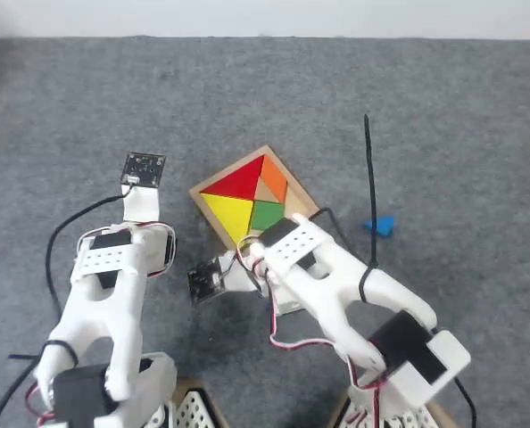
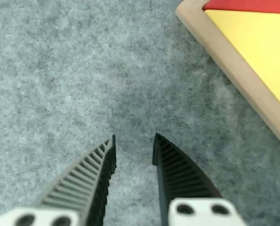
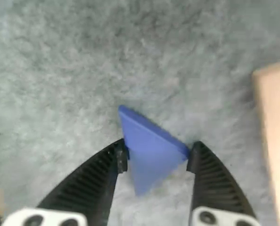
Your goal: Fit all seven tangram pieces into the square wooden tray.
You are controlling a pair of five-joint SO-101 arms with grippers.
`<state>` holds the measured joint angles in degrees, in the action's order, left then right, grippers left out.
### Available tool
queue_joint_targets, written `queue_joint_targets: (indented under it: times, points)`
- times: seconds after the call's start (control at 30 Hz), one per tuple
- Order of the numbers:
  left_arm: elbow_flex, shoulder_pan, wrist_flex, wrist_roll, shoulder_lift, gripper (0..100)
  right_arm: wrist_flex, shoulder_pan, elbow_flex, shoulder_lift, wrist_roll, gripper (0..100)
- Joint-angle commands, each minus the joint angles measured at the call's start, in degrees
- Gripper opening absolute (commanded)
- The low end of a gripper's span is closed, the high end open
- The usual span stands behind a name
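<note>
**Four pieces seated, the blue ones out**

The tray (image 1: 227, 168) held a red triangle (image 1: 240, 181), yellow triangle (image 1: 229, 214), orange piece (image 1: 274, 178) and green piece (image 1: 267, 214). A wood-coloured patch between them was probably bare floor. The right gripper (image 3: 159, 147) had its jaws pressed against a blue triangle (image 3: 149, 155) over the carpet (image 3: 60, 56), beside the tray's edge. A second blue piece (image 1: 379, 226) lay well apart. The left gripper (image 2: 134, 139) hung slightly parted, holding nothing. About three placements seemed left.
</note>
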<state>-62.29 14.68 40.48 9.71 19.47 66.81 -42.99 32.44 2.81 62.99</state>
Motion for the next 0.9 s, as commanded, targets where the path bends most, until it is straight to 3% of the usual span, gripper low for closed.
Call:
queue_joint_targets:
  times: [0.0,0.3,0.47,0.57,0.67,0.87]
  points:
    - [0.22,-0.35,-0.79,0.62,0.44,12,7.08,4.00,-10.46,-0.04,-7.30,18.3]
    - [0.22,-0.35,-0.79,0.62,0.44,12,14.11,10.07,-27.08,0.57,-24.79,18.3]
    - [0.22,-0.35,-0.79,0.62,0.44,12,18.95,8.57,-23.47,0.57,-16.35,20.3]
    - [0.22,-0.35,-0.79,0.62,0.44,12,18.68,6.20,-16.53,0.13,-10.29,30.6]
    - [0.22,-0.35,-0.79,0.62,0.44,12,12.53,5.49,-11.60,0.22,-9.67,39.6]
    - [0.22,-0.35,-0.79,0.62,0.44,12,1.27,5.49,-5.27,0.57,-10.90,35.7]
